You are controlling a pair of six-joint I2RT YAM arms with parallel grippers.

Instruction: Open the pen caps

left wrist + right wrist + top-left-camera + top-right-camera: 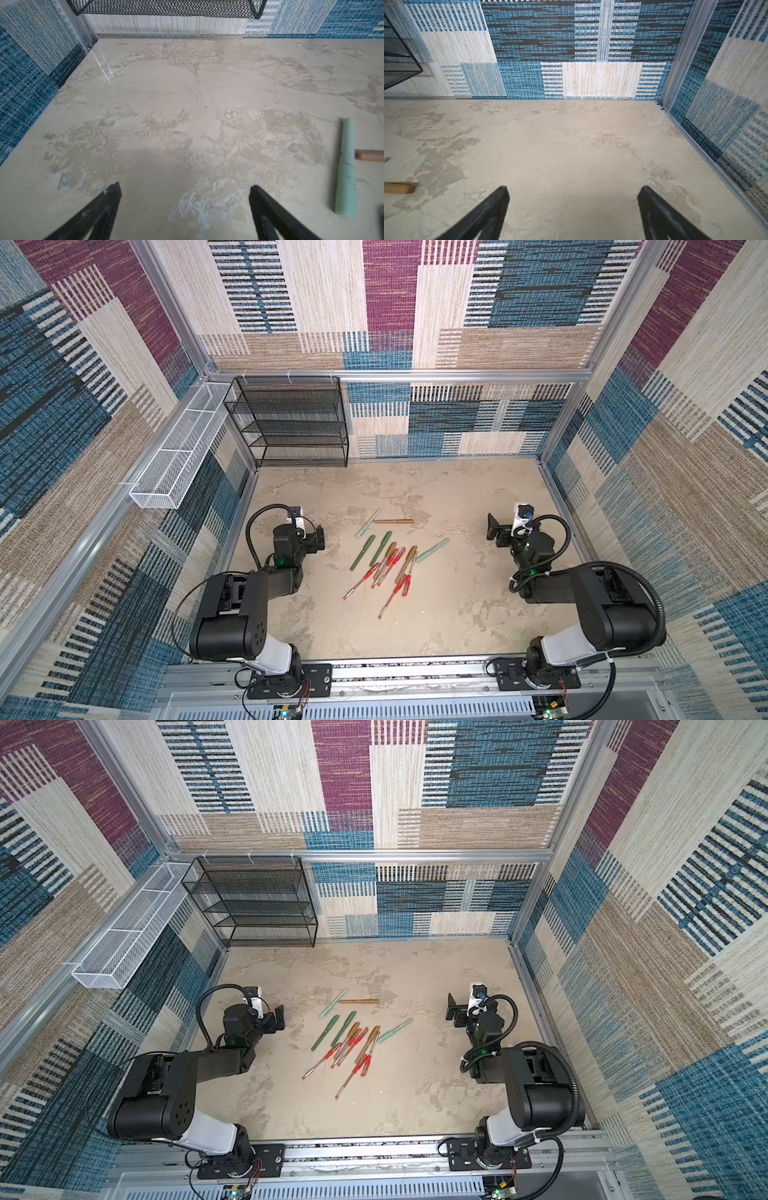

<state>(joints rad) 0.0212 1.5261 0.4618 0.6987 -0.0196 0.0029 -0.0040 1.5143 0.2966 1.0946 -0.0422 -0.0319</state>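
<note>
Pen caps (390, 551) sat in one loose pile of pens (386, 568) in the middle of the table (415, 630). The pile was right between the two grippers and well apart from both. In both top views the left gripper (319, 537) hung off to the pile's left and the right gripper (494, 526) off to its right, both facing the back wall rather than the pile. Both had their jaws spread wide and were holding nothing. The wrist views showed only bare table between the black fingers (112, 199).

The caps looked like short stubby ends in dark green, pale mint and gold-brown, plus little red-orange ones on the skinny pens. As far as I could tell they were all still on, but they were really too small in the top views to be sure. Most pens lay crisscrossed over each other, with the skinny red-capped ones at the near end of the pile.

The left wrist view caught a mint pen (346, 166) with a seam partway along it. The end of a gold-brown pen (369, 155) was right at its side, though I couldn't tell if they touched. That pair lay at the far edge of the pile.

Further out, a black mesh shelf (291, 423) stood in the back left corner and a white mesh basket (178, 452) hung on the left wall. Only open table lay between each gripper and the pile.
</note>
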